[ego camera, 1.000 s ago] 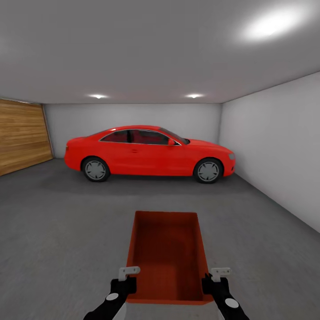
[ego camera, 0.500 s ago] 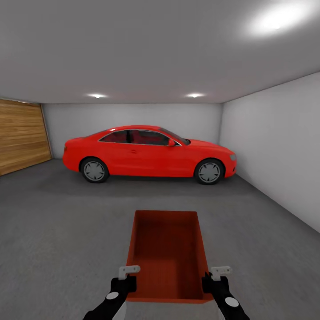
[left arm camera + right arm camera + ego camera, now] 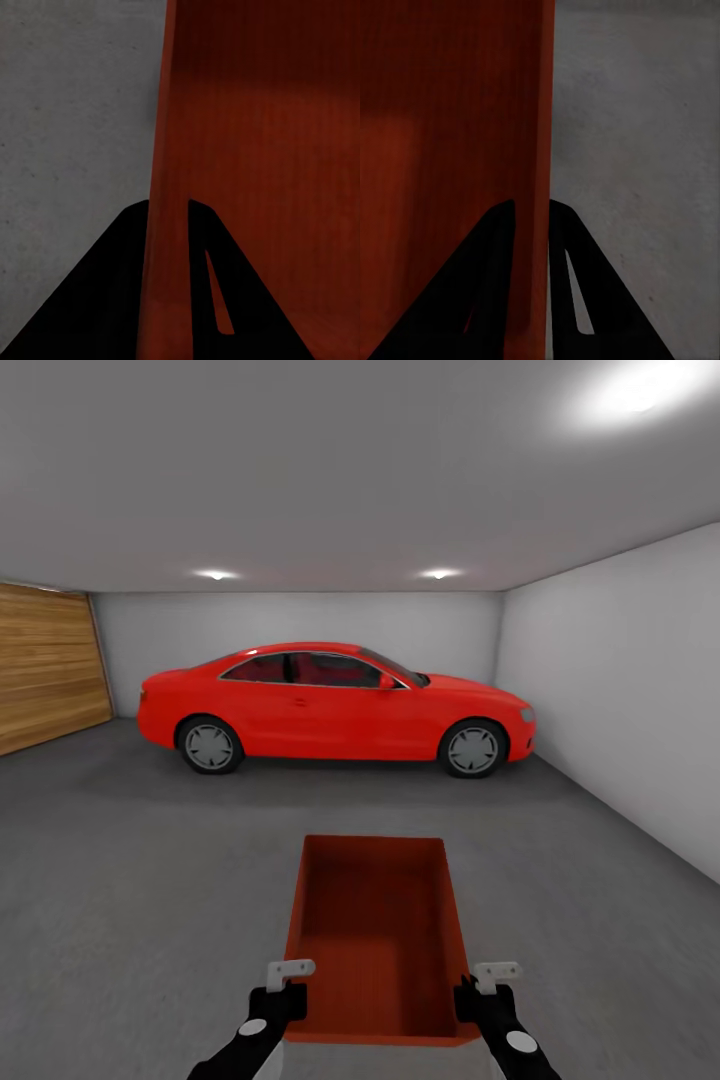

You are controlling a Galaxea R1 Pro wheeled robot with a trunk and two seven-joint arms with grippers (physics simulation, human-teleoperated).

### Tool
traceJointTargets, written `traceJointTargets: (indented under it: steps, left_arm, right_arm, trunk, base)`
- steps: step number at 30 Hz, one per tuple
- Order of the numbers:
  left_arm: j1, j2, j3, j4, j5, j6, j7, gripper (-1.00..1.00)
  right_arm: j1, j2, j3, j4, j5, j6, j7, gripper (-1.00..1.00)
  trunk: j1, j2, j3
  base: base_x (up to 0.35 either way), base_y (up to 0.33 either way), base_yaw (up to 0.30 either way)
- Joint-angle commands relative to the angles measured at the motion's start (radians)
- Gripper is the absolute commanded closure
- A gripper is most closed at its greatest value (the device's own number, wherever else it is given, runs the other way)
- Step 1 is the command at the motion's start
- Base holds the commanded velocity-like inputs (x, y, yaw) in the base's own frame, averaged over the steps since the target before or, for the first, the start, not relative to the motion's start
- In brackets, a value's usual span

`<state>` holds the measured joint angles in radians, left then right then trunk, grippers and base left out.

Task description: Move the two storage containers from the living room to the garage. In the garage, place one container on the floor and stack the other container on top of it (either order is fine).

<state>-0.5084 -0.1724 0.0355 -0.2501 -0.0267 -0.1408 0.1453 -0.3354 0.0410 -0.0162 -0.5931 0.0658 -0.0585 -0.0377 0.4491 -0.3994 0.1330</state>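
An orange-red rectangular open-topped storage container (image 3: 378, 930) with thin plain walls is being carried in front of the robot, held above the dark grey rough concrete floor (image 3: 140, 880) of the garage, on the near side of a glossy red two-door car (image 3: 335, 705) that is standing side-on against the far white-grey wall (image 3: 300, 618). The container is sitting well apart from the car, with bare concrete lying between them. The left hand (image 3: 281, 988) is clamping the container's left side wall near its near corner; in the left wrist view the left hand (image 3: 168, 206) is showing one dark finger (image 3: 112, 285) outside the wall and the other inside it, both pressing on the thin wall of the container (image 3: 262, 150). The right hand (image 3: 480, 988) is gripping the opposite side wall in the same manner; in the right wrist view the right hand (image 3: 531, 204) is straddling the wall of the container (image 3: 450, 150), with one finger (image 3: 585, 285) on the concrete side and one on the inner side. The container's interior is showing nothing inside it. A wooden slatted door (image 3: 50, 665) is standing to the left of the car, and a plain white-grey side wall (image 3: 620, 680) is running along to the right of the car.
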Motion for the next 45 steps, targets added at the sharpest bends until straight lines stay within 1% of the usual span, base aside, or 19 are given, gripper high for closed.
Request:
traceJointTargets:
  steps: [1,45]
  left_arm:
    - [-0.002,-0.002,0.014,-0.043,-0.004,-0.002,-0.004,1.00]
    - [-0.002,-0.002,0.014,-0.043,-0.004,-0.001,-0.005,1.00]
  right_arm:
    - [0.001,0.001,0.025,0.003,0.011,-0.003,0.001,1.00]
    - [0.001,0.001,0.025,0.003,0.009,-0.003,0.001,1.00]
  trunk:
    - [0.001,-0.001,-0.001]
    - [0.001,-0.001,-0.001]
  base:
    - [0.329,0.000,0.000]
    - [0.330,-0.059,0.000]
